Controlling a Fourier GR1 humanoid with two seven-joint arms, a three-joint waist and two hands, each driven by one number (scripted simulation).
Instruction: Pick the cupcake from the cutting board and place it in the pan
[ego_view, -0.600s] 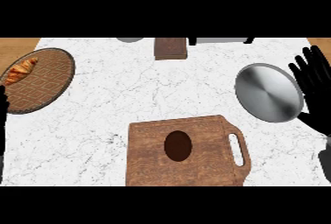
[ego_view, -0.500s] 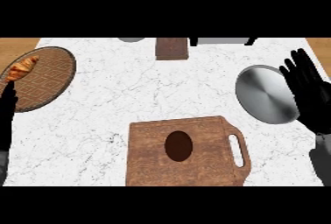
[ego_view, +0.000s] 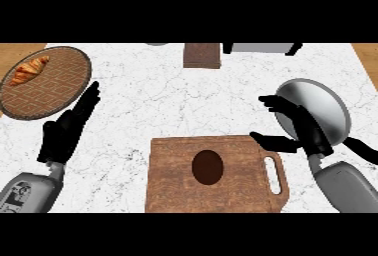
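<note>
Right robot hand (ego_view: 299, 127) open, empty, between cupcake (ego_view: 208, 166) and pan (ego_view: 316, 111).

The scene is lit evenly and brightly, with no single light source to be made out. The white marble counter (ego_view: 184, 100) is rendered pale and flat, and almost no cast shadows are seen beneath the cutting board (ego_view: 214, 175) or the woven plate (ego_view: 44, 82). A soft, graded sheen is shown across the steel pan (ego_view: 314, 110), brighter toward its upper rim, without hard glare. Round objects are stretched taller than wide by the steep viewpoint. No motion blur is visible.
</note>
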